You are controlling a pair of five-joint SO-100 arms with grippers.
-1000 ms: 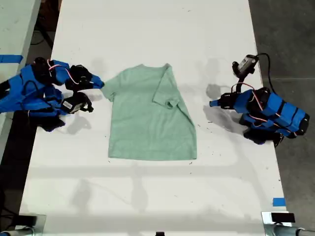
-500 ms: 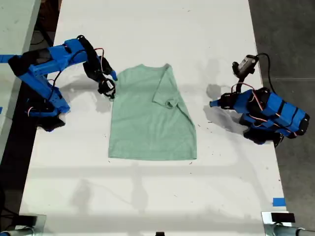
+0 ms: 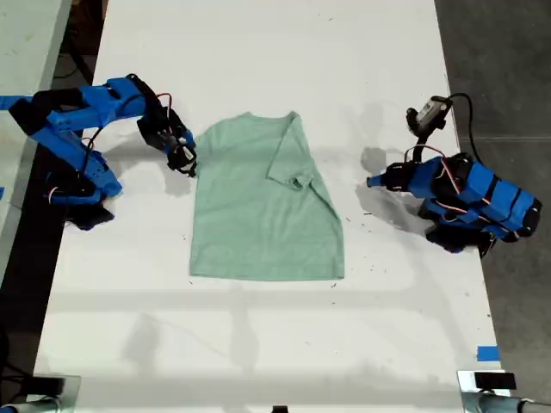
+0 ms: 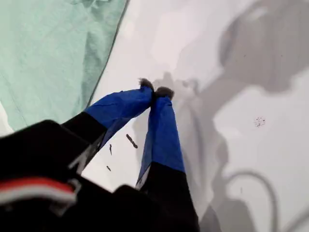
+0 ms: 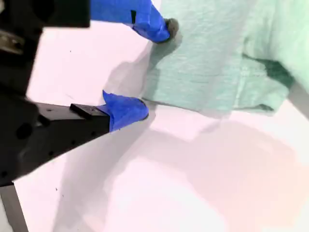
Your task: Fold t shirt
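- One pale mint-green, wrinkled cloth t shirt point(image 3: 263, 202) lay near the middle of the white table point(image 3: 258, 52), one sleeve already folded across its chest.
- It looked soft, light and limp; a pinch at the sleeve edge or hem corner should hold best.
- My second gripper point(image 5: 149, 67), jaws apart and empty, straddled the sleeve edge at the exterior view's left.
- My first gripper point(image 4: 154, 91), closed on nothing, sat beside the shirt at the exterior view's right.

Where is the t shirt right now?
The t shirt lies mid-table in the exterior view, one sleeve folded in, with my second hand at its edge on the exterior view's left.
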